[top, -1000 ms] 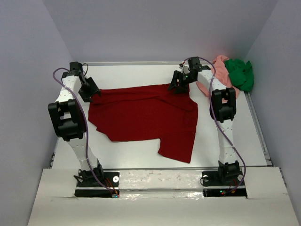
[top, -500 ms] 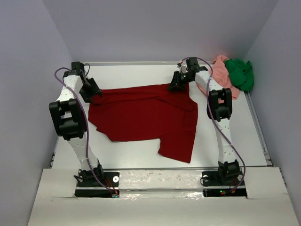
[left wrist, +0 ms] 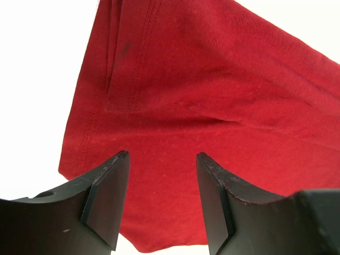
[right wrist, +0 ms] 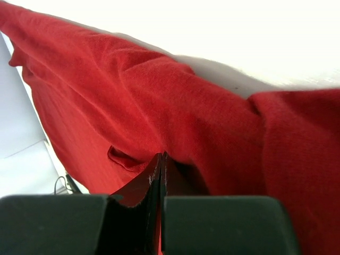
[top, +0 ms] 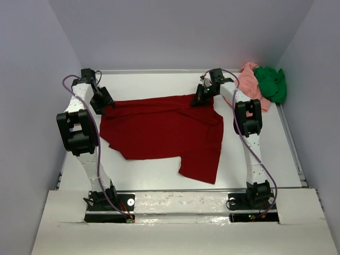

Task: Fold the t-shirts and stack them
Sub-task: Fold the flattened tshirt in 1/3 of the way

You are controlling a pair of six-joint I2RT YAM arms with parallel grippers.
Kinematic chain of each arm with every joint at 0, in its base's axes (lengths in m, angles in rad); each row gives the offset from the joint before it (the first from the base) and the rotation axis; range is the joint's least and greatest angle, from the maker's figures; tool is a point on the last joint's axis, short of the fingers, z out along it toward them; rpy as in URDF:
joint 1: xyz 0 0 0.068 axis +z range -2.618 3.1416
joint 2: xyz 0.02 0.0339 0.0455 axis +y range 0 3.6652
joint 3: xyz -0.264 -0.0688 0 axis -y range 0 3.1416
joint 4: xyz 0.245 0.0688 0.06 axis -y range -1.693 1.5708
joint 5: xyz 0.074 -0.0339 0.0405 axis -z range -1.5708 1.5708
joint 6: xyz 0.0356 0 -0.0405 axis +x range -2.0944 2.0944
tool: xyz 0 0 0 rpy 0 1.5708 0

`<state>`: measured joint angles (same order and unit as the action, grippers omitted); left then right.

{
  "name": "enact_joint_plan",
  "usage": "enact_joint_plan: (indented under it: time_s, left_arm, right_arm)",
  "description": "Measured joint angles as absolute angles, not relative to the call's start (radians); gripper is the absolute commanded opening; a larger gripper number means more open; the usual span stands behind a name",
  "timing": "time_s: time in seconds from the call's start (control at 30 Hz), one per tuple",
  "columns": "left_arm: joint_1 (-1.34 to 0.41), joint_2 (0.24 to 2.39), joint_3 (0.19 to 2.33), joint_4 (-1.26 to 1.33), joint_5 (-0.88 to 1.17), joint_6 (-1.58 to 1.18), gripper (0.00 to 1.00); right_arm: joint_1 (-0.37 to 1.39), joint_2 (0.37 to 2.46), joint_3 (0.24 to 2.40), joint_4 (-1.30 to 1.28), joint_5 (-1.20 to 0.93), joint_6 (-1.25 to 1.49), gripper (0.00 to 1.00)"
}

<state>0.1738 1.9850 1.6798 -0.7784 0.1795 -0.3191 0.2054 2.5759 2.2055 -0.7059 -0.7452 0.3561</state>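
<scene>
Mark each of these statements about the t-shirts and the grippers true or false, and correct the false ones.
1. The dark red cloth t-shirt lies spread out on the white table. True.
2. The left gripper is clamped shut on the red shirt. False: its jaws stand open above the cloth at the shirt's far left corner.
3. The right gripper is closed on the red shirt's far right edge. True.
4. The bright green t-shirt lies folded flat on top of the red one. False: it sits crumpled in the table's far right corner, against the salmon pink t-shirt and away from the red shirt.
</scene>
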Motion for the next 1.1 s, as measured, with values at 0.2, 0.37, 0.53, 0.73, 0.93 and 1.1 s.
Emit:
enact_joint_plan:
  time_s: [0.2, 0.37, 0.53, 0.73, 0.93, 1.1]
  left_arm:
    - [0.174, 1.985, 1.673, -0.767, 0.181, -0.319, 0.63]
    - [0.174, 1.985, 1.653, -0.749, 0.186, -0.320, 0.63]
    - [0.173, 1.985, 1.650, -0.740, 0.191, -0.320, 0.63]
    - [0.173, 1.985, 1.650, -0.730, 0.192, -0.319, 0.63]
    - [0.173, 1.993, 1.650, -0.728, 0.195, -0.319, 0.63]
    - [0.173, 2.002, 1.650, -0.724, 0.197, -0.320, 0.63]
  right_arm:
    - [0.207, 2.558, 2.204, -0.734, -0.757, 0.377, 0.00]
    - [0.219, 2.494, 2.165, -0.762, -0.784, 0.398, 0.00]
    - [0.238, 2.444, 2.163, -0.800, -0.819, 0.415, 0.00]
    - [0.264, 2.439, 2.164, -0.885, -0.829, 0.415, 0.00]
    - [0.290, 2.439, 2.163, -0.969, -0.822, 0.402, 0.00]
    - [0.303, 2.439, 2.145, -0.996, -0.817, 0.395, 0.00]
